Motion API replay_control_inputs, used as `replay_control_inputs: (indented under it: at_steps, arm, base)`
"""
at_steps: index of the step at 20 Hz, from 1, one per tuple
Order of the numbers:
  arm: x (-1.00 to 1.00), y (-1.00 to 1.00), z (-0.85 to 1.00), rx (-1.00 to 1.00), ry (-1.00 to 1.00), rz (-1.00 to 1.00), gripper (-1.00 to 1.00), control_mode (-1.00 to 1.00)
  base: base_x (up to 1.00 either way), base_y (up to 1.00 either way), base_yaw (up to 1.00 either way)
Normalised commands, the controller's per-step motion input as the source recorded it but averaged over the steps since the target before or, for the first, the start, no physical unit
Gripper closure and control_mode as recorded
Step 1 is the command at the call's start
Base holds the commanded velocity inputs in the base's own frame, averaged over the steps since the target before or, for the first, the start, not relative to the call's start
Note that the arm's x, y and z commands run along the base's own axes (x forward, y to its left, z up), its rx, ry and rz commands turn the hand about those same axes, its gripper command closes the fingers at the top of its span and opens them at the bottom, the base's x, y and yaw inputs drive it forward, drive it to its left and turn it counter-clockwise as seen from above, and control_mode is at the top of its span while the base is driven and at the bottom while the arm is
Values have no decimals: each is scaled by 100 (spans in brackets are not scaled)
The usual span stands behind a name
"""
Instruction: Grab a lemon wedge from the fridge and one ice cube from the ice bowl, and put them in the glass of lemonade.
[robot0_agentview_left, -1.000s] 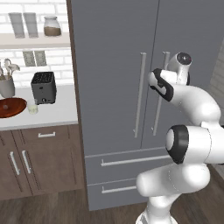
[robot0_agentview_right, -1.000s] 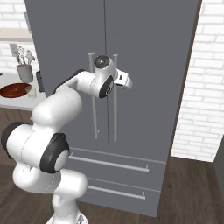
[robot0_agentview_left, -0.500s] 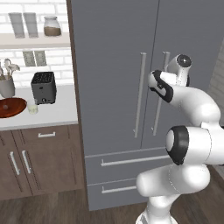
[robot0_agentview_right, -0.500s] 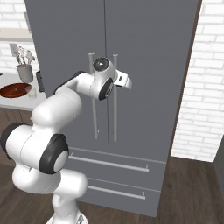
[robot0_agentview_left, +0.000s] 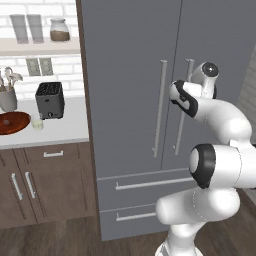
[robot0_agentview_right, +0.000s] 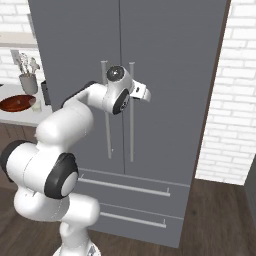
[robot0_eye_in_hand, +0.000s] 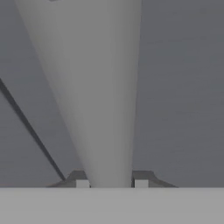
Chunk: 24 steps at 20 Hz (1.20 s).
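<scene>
The left base view is looking from behind the arm, on its left side, forward and a bit down at the fridge (robot0_agentview_left: 150, 100) and the bench (robot0_agentview_left: 55, 132) beside it. The right base view is looking from behind on the right side at the same fridge (robot0_agentview_right: 165, 100), with the bench (robot0_agentview_right: 15, 112) at its left edge. Both are standing a little way back and sharing the fridge doors. The hand view is sitting very close to a door handle (robot0_eye_in_hand: 94, 96), looking along it.
</scene>
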Motion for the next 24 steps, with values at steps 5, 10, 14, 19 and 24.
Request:
replay_control_inputs:
  at_steps: [5, 10, 14, 19, 24]
  arm:
    - [0, -3, -1, -2, 0, 0, 100, -100]
    - [0, -38, 0, 0, 0, -2, 100, -100]
    - [-13, -76, 0, 2, 0, -3, 100, -100]
    - [-42, -96, 0, 7, 0, -9, 100, -100]
    - [-63, -100, 4, 10, -1, -17, 100, -100]
  base:
    - [0, 0, 0]
    - [0, 0, 0]
    - [0, 0, 0]
    - [0, 0, 0]
    - [0, 0, 0]
